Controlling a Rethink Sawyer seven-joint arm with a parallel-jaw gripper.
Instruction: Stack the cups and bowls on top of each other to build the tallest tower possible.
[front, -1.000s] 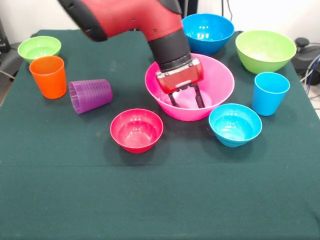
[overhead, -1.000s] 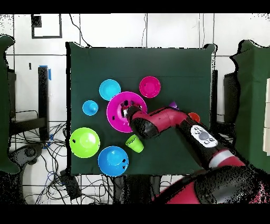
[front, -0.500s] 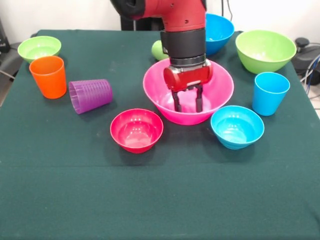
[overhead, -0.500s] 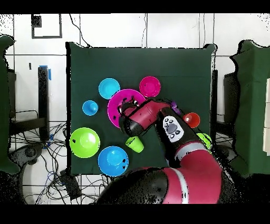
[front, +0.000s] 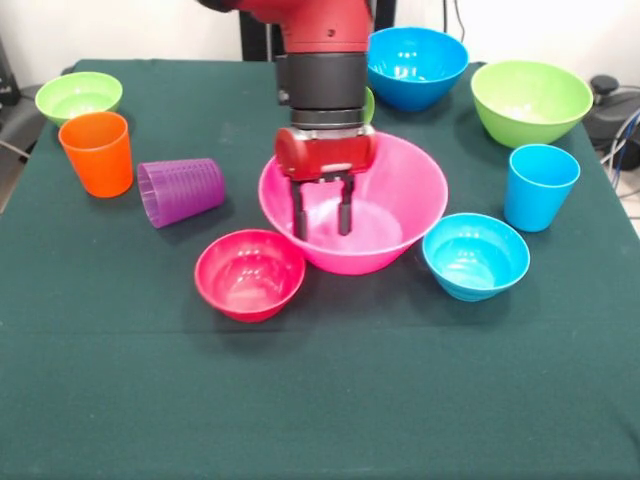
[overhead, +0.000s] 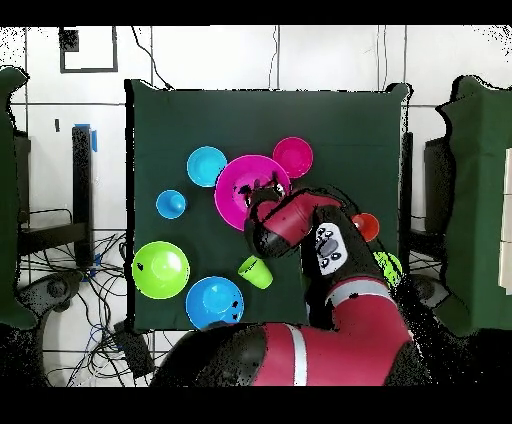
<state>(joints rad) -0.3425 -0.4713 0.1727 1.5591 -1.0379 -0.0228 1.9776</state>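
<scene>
Two black fingers on the tool (front: 321, 210) hang down a little apart, with nothing between them. The tool sits inside the big pink bowl (front: 385, 215), by its left side. From above, the tool (overhead: 262, 195) shows at the end of the red arm (overhead: 300, 220), over the pink bowl (overhead: 238, 185).

On the far left of the green table (front: 320, 400) is a small green bowl (front: 78, 96). Just in front of it stands an orange cup (front: 98, 152). Next to that, a purple cup (front: 182, 190) lies on its side. A small red bowl (front: 249, 274) comes next, and its rim touches the pink bowl. A bit of a light green cup (front: 368, 103) peeks out behind the arm. Behind the pink bowl is a blue bowl (front: 415, 65). To the right, in front, a small light blue bowl (front: 475, 254) sits just beside the pink bowl. Far right at the back is a green bowl (front: 530, 100), and a light blue cup (front: 540, 186) stands in front of it.

All the other cups and bowls sit apart on the table. Nothing is stacked.
</scene>
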